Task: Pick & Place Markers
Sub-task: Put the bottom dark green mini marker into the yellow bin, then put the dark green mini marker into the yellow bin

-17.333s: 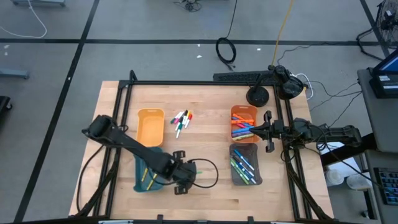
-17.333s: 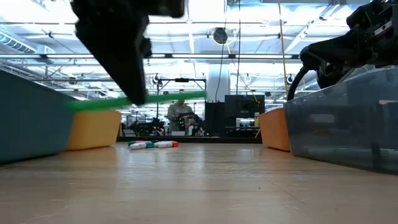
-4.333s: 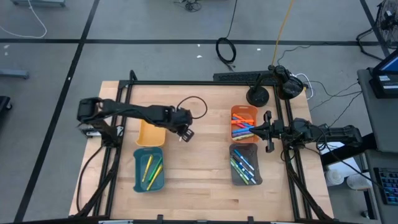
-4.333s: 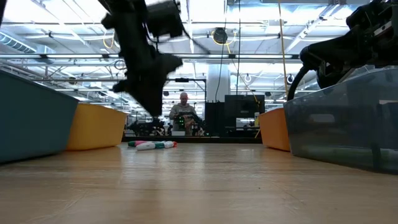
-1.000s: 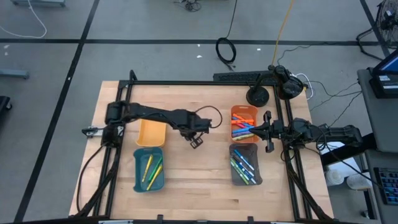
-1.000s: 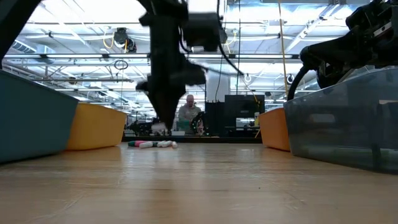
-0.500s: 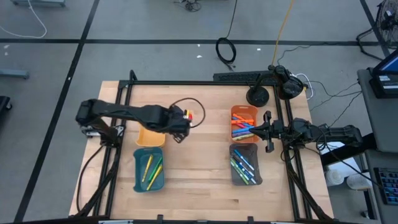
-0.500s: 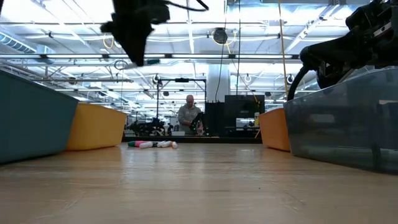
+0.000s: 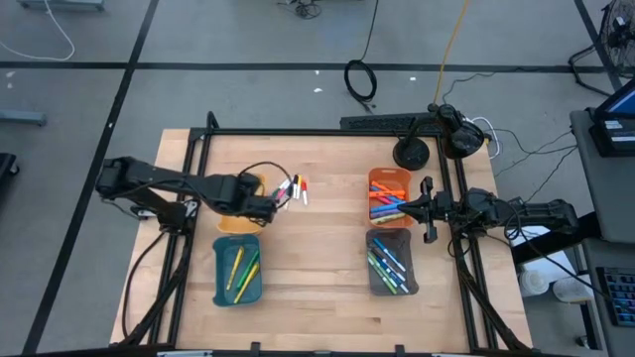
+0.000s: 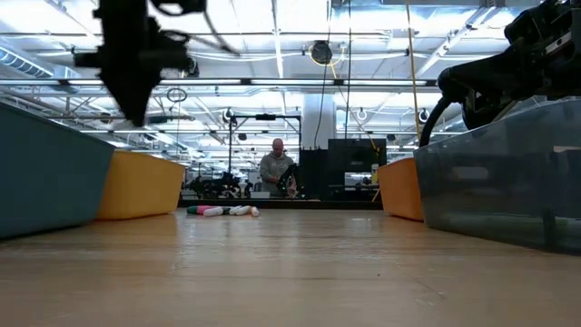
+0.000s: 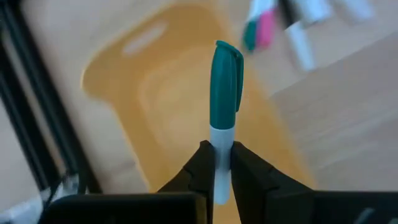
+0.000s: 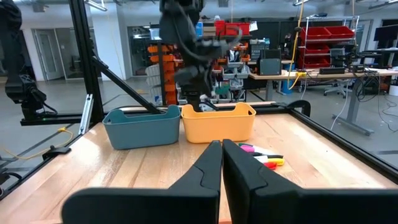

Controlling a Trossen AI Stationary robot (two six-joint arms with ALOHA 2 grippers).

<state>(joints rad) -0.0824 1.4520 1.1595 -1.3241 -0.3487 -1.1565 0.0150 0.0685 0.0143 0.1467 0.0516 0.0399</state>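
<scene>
so the left gripper (image 11: 215,163) has its jaws clamped on the white barrel of a teal-capped marker (image 11: 222,99), cap sticking out past the tips, right above the yellow tray (image 9: 239,220); right jaws pinched empty.

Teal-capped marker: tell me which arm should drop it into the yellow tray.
Left. Its gripper already grips the teal-capped marker over the yellow tray; the right gripper waits shut beside the orange tray.
</scene>
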